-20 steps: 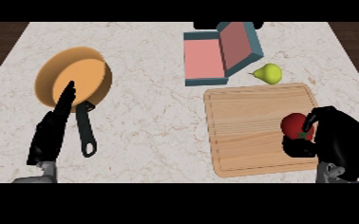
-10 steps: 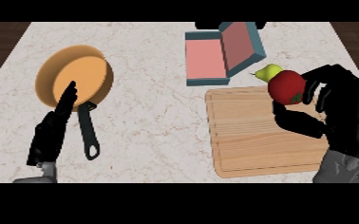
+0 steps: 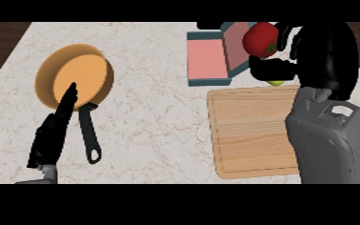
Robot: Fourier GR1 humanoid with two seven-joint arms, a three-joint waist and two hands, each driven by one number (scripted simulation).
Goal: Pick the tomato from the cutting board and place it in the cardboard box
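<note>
Already the right hand has its fingers curled round the tomato, carried above the right edge of the cardboard box, whose open floor lies to the hand's left. In front of it the cutting board lies bare. The left hand rests open over the frying pan, well apart.

Right hand is up high at the far right, black fingers and thumb curled round the round red tomato, grey forearm rising straight from the lower edge (it fills that whole side). Left hand rests low at the left, fingers straight and together, pointing up and slightly rightward.
</note>
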